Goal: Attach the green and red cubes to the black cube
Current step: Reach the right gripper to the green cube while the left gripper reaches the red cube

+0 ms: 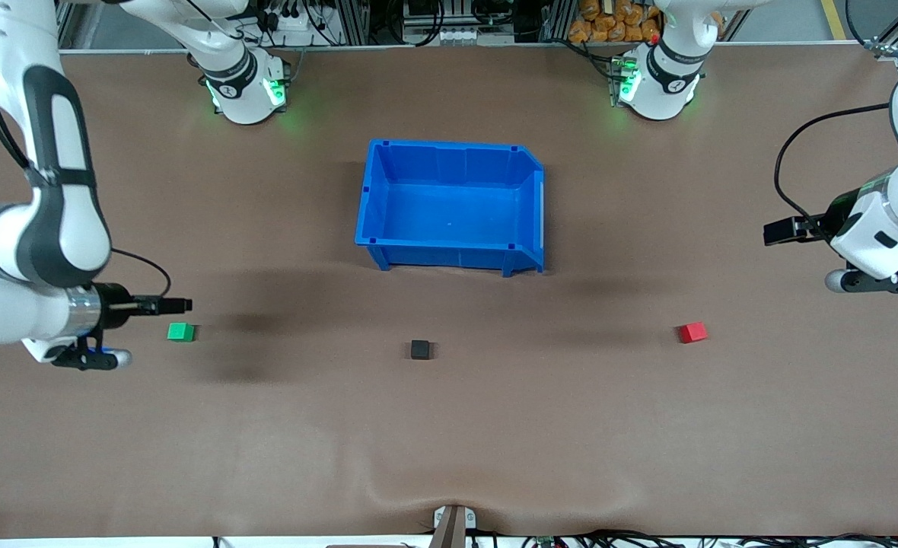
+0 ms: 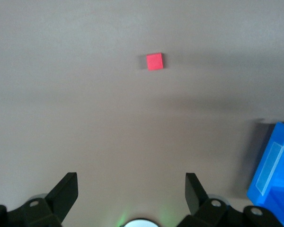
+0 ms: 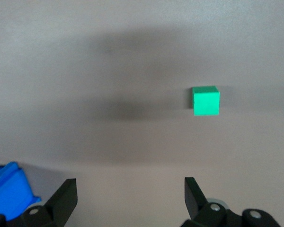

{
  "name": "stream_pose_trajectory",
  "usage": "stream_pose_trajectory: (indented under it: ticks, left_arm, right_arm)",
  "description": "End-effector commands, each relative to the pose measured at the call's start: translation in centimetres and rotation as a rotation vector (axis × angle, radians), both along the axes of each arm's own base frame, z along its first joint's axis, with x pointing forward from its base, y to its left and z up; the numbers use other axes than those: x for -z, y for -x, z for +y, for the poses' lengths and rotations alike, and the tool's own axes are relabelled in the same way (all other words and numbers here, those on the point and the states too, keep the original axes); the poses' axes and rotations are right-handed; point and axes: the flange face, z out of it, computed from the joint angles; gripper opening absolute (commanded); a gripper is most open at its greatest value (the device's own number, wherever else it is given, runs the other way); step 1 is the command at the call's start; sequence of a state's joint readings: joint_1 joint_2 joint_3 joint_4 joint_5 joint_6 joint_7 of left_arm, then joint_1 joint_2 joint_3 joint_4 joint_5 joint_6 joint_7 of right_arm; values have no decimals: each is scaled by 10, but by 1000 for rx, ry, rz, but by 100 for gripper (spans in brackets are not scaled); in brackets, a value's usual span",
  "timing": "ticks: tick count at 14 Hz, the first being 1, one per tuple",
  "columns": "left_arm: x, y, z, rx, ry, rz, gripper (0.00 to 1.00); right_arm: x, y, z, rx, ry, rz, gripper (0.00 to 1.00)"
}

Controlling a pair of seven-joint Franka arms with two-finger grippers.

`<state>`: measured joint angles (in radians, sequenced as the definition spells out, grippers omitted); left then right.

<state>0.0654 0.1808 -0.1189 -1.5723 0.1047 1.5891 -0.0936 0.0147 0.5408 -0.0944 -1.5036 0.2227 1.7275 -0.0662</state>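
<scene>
The black cube (image 1: 420, 349) sits alone on the brown table, nearer to the front camera than the blue bin (image 1: 449, 245). The green cube (image 1: 180, 331) lies toward the right arm's end and shows in the right wrist view (image 3: 206, 100). The red cube (image 1: 692, 332) lies toward the left arm's end and shows in the left wrist view (image 2: 155, 61). My right gripper (image 1: 87, 356) hangs open and empty (image 3: 130, 187) over bare table beside the green cube. My left gripper (image 1: 871, 281) hangs open and empty (image 2: 131, 182) over bare table, well apart from the red cube.
The blue bin stands in the middle of the table, with nothing in it. A corner of it shows in the left wrist view (image 2: 274, 179) and in the right wrist view (image 3: 7, 194). The three cubes lie in a row, far apart.
</scene>
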Motion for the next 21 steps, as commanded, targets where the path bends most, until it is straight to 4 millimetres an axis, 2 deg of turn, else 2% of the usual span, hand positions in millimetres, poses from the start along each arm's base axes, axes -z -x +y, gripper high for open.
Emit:
stream_pose_trajectory:
  ticks: [1,4,6,8,9,12,15,21]
  left_arm:
    - [32,-5,4,19,-14,-32,100]
    - [67,-16,5,14,-7,-46,100]
    - [92,-23,6,17,-1,-38,100]
    - [120,-24,9,4,4,-36,100]
    - [134,-23,17,-8,6,-34,100]
    - [171,-16,17,-4,19,-64,100]
    - [202,-22,16,-9,38,-69,100]
    - [240,-26,15,-37,54,-115,100]
  right_arm:
    - [16,-13,-12,35,-8,-36,100]
    - [22,-11,-19,-15,51,-46,100]
    - [40,-8,-27,-51,133,-97,100]
    - [55,1,-31,-57,135,-111,100]
    - [62,2,-32,-74,135,-130,100]
    - [92,14,-42,-103,143,-181,100]
    - [119,30,-44,-96,154,-201,100]
    - [141,35,-55,-80,161,-202,100]
